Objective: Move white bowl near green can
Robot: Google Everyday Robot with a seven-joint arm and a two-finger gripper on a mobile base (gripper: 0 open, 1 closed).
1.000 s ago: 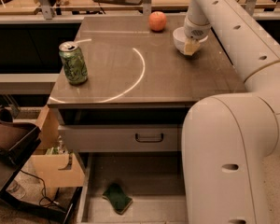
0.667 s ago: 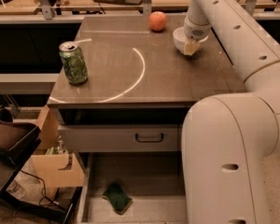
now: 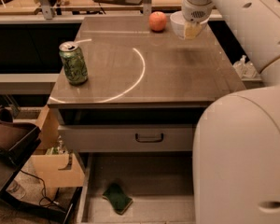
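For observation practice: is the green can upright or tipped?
Upright: the green can stands with its top up. The gripper is at the white bowl.

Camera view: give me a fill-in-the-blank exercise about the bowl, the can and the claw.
The claw is at the white bowl, just right of the ____. The green can stands near the table's front ____ corner. The dark sponge lies in the open bottom ____.
Missing: apple; left; drawer.

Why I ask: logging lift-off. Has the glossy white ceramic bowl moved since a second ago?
Yes. The glossy white ceramic bowl in the pincer has risen in view against the unmoved round orange-red apple.
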